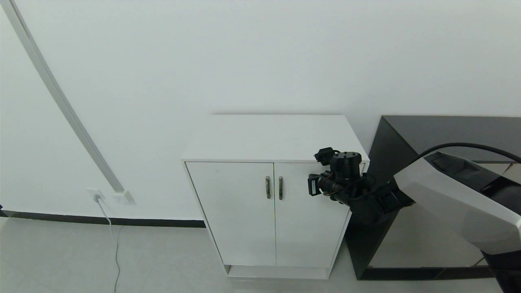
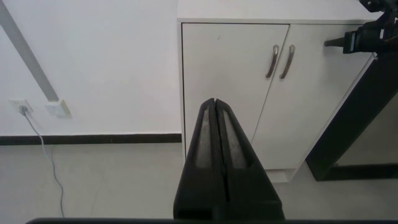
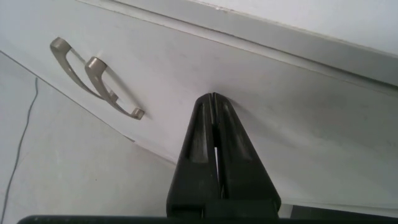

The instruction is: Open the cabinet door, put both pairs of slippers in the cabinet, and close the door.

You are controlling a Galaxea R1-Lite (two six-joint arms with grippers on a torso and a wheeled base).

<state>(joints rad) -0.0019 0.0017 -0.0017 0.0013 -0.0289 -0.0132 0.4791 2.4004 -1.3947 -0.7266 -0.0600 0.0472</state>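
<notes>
A white two-door cabinet (image 1: 272, 138) stands against the wall with both doors closed. Two metal handles (image 1: 274, 187) sit side by side at the middle seam. My right gripper (image 1: 312, 185) is shut and empty, held in front of the right door's upper part, to the right of the handles (image 3: 93, 78). In the right wrist view its fingertips (image 3: 214, 99) are close to the door face. My left gripper (image 2: 215, 106) is shut and empty, held back from the cabinet (image 2: 236, 74) over the floor, facing the left door. The left wrist view also catches the right gripper (image 2: 333, 43) near the handles (image 2: 280, 61).
A black unit (image 1: 407, 134) stands right of the cabinet, with a gap between them. On the wall to the left are a socket (image 1: 96, 195) with a cable trailing to the floor and a slanted white conduit (image 1: 61, 101). Grey floor lies open in front and to the left.
</notes>
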